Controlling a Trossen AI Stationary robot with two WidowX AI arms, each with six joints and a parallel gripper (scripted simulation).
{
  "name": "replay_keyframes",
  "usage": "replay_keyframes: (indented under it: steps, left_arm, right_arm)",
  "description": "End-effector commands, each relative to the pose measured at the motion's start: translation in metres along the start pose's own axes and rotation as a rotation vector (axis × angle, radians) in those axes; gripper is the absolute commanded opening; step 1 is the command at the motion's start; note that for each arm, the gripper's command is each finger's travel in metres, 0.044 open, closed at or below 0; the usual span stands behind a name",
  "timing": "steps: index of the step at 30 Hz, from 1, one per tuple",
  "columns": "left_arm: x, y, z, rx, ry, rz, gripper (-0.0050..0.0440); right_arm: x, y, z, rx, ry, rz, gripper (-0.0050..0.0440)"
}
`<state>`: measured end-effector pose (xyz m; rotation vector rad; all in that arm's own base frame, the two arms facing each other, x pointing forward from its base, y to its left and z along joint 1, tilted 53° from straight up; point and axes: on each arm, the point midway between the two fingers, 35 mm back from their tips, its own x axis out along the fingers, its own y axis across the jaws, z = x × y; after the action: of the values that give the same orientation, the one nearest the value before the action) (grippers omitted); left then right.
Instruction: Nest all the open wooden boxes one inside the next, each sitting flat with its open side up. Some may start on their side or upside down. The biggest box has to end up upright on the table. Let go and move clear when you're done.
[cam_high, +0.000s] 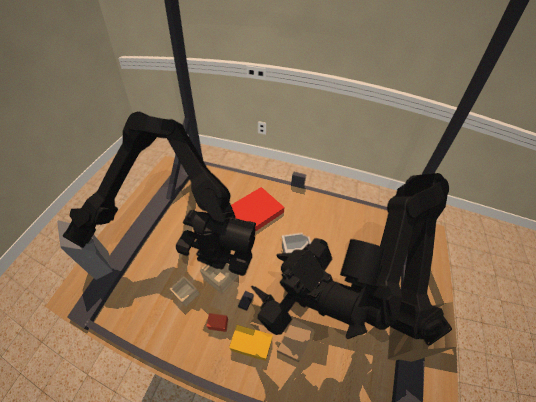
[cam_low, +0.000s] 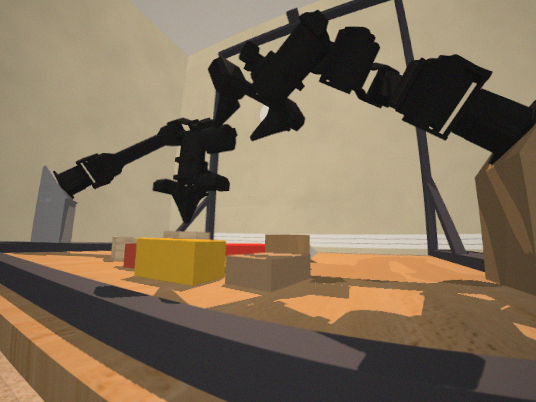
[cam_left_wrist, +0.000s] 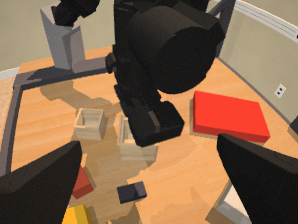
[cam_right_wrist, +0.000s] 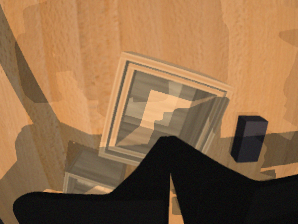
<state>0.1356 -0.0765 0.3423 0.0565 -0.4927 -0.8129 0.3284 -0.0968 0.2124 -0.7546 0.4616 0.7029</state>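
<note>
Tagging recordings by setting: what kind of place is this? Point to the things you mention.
Probably a robotics lab or test room: two arms face each other over a wooden table (cam_high: 165, 345), a dark metal frame (cam_high: 184, 85) (cam_low: 407, 37) rises around it, and a wall outlet (cam_high: 262, 128) (cam_left_wrist: 280, 90) shows behind.

Smaller wooden box (cam_right_wrist: 95, 167) partly cut off.

Top view: high, oblique, facing the wall. Exterior: near table height, close. Both wrist views share the wooden boxes (cam_high: 218, 278) (cam_left_wrist: 137, 151) (cam_right_wrist: 114, 112).

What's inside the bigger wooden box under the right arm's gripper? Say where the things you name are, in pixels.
The bigger wooden box (cam_high: 212, 284) (cam_left_wrist: 137, 151) (cam_right_wrist: 109, 117) shows a second rim (cam_right_wrist: 123, 107), apparently a nested box, with a sunlit patch inside. The right fingers (cam_low: 187, 210) hide its near corner.
</note>
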Motion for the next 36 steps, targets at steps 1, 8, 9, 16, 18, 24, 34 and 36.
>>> replay_keyframes:
  steps: [1,8,9,16,18,24,34,36]
  left_arm:
    - [0.000,0.001,-0.001,-0.005,0.005,0.001,0.0400]
    - [0.000,0.001,-0.001,-0.005,0.005,0.001,0.0400]
    - [0.000,0.001,-0.001,-0.005,0.005,0.001,0.0400]
    - [0.000,0.001,-0.001,-0.005,0.005,0.001,0.0400]
    - [0.000,0.001,-0.001,-0.005,0.005,0.001,0.0400]
    - [0.000,0.001,-0.001,-0.005,0.005,0.001,0.0400]
    - [0.000,0.001,-0.001,-0.006,0.005,0.001,0.0400]
    - [0.000,0.002,0.000,-0.014,0.001,0.002,0.0400]
  right_arm:
    - [-0.016,-0.005,0.007,0.212,0.005,-0.040,-0.0050]
    - [-0.025,-0.004,0.008,0.536,-0.002,-0.040,-0.0050]
    - [-0.027,-0.004,0.008,0.589,-0.003,-0.040,-0.0050]
    - [-0.038,-0.003,0.009,0.952,-0.011,-0.041,-0.0050]
    - [-0.041,-0.002,0.009,1.055,-0.014,-0.041,-0.0050]
    - [-0.044,0.000,0.008,1.284,-0.017,-0.036,-0.0050]
    - [-0.044,0.001,0.007,1.373,-0.015,-0.027,-0.0050]
    - [-0.044,0.001,0.006,1.375,-0.015,-0.028,-0.0050]
